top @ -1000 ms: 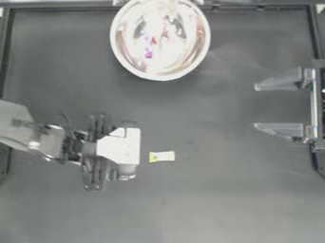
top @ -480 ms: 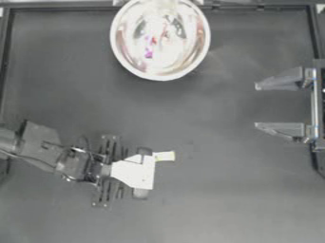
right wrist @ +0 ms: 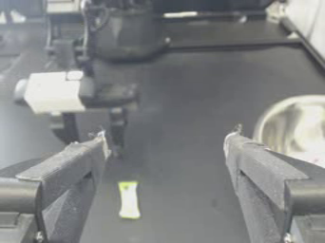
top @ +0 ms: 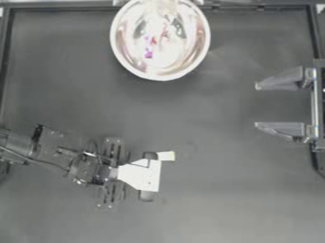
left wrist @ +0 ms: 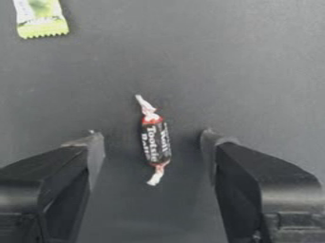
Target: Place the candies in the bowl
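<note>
Left end effector (left wrist: 152,142) open, shifted nearer, now straddling dark red-and-white candy (left wrist: 154,138) on worktop (top: 209,190); ready to grip. Right parked.

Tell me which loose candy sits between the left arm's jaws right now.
The dark red-and-white twist-wrapped candy, lying lengthwise between the open jaws of the left gripper. The yellow-green candy lies farther off to one side, outside the jaws.

The left arm (top: 38,147) is dark grey, with thin cables along it and a white block at the wrist. Its gripper (top: 147,175) has black, thick, blocky fingers (left wrist: 60,175). The right gripper (top: 279,104) has grey, wedge-shaped fingers (right wrist: 66,175).
</note>
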